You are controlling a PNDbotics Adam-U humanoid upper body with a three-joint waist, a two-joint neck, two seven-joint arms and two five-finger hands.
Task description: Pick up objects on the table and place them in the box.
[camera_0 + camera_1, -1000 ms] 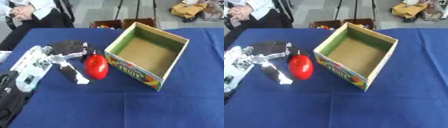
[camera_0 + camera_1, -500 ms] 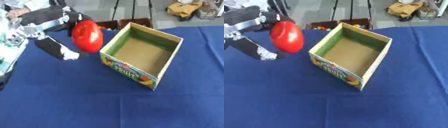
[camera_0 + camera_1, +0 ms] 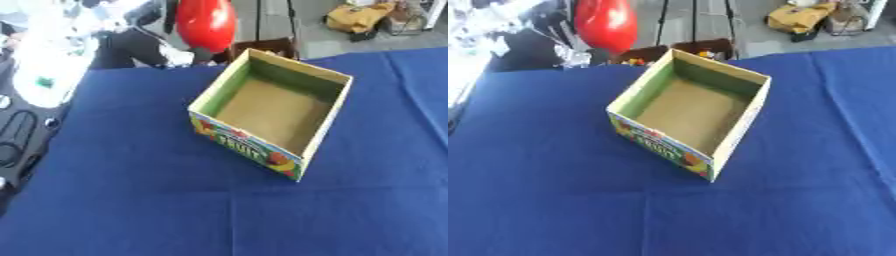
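Left eye view shows the left hand (image 3: 131, 20) up at about 11 o'clock, its fingers (image 3: 179, 57) blurred but wrapped round a red rounded object (image 3: 206, 22), which is held in the air, clear of the table (image 3: 131, 190) and above its far edge. One pale finger reaches down below the object at its 7 o'clock. The object hangs at roughly 11 o'clock from the box (image 3: 273, 112), near the box's far corner but apart from it and not over the opening. The box sits on the blue table a little above the middle of the view, turned so one corner points to 5 o'clock; its inside is green on the walls and brown on the floor, with nothing in it, and its near outer wall carries a bright fruit print. The robot's dark forearm (image 3: 52, 65) runs down the left edge toward 8 o'clock. The right hand shows in neither view
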